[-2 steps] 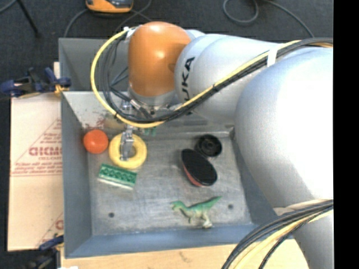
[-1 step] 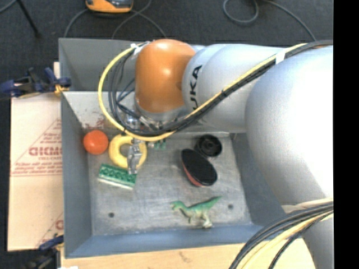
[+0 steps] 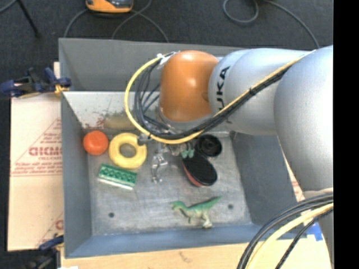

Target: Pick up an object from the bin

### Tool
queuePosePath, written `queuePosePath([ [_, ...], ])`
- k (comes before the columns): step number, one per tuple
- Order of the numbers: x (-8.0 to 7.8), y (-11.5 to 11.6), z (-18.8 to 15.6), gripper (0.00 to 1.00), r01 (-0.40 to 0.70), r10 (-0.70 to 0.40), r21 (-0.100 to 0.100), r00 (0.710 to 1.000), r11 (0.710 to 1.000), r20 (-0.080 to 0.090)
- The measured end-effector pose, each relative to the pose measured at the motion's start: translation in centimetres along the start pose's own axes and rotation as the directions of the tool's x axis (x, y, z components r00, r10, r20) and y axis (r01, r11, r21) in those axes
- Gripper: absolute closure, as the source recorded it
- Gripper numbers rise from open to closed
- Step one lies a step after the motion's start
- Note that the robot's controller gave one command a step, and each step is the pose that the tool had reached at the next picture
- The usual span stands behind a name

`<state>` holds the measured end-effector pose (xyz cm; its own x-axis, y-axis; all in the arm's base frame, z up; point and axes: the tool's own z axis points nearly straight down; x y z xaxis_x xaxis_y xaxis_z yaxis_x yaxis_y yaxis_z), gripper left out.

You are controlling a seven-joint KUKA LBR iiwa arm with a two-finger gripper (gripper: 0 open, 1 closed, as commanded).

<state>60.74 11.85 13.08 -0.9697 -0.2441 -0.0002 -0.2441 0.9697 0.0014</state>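
Seen from the overhead camera: your arm (image 3: pixel 269 94) reaches in from the right, its orange cover (image 3: pixel 188 86) above the back half of the grey bin (image 3: pixel 76 195), with the claw (image 3: pixel 158 170) pointing down close to the floor. The claw sits over a bare patch between the yellow ring (image 3: pixel 128 150) on one side and the black-and-red oval piece (image 3: pixel 199 171) on the other, just beside both. Whether it is released or clenched, you cannot tell from here. By the look of it the pick is at the approach step, with nothing lifted: the ring, the oval piece, a green studded brick (image 3: pixel 118 176), an orange cap (image 3: pixel 95 142), a black round piece (image 3: pixel 208 145) and a green toy dinosaur (image 3: pixel 195 209) all lie on the floor. Your next move likely calls for a sideways shift onto one neighbour before closing and lifting.
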Motion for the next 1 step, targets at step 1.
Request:
queuePosePath([
  [1, -1.6, -4.79, 3.31, 0.0, 0.171, -0.171, 0.007, 0.985, 0.985, 0.012],
])
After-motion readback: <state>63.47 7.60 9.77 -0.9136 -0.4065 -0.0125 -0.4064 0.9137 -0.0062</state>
